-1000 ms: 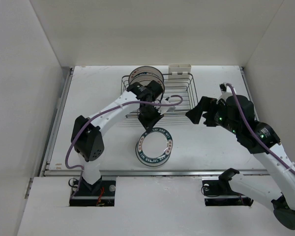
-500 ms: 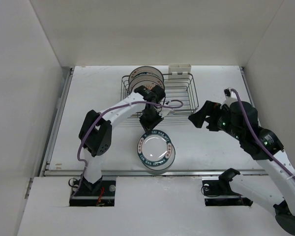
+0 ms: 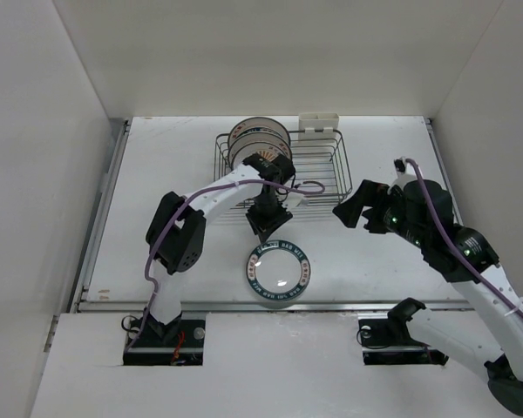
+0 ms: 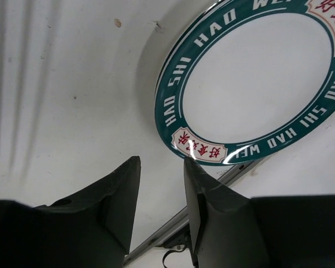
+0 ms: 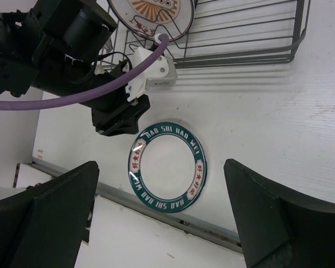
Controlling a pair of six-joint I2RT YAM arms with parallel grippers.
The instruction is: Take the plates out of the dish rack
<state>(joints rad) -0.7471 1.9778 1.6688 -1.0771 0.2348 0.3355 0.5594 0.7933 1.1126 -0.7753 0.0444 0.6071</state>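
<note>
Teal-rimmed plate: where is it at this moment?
Top external view: the teal-rimmed plate lies flat on the table between the dish rack and the near edge, right by the left gripper.

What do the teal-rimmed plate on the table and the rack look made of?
The teal-rimmed plate looks like glazed ceramic or melamine, unclear which: glossy, with bright glare on its rim. The dish rack looks like dark coated metal wire: thin, straight rods in a grid.

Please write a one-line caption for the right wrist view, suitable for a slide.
Teal-rimmed plate lies flat on the table near the dish rack, the left pincer beside its rim.
</note>
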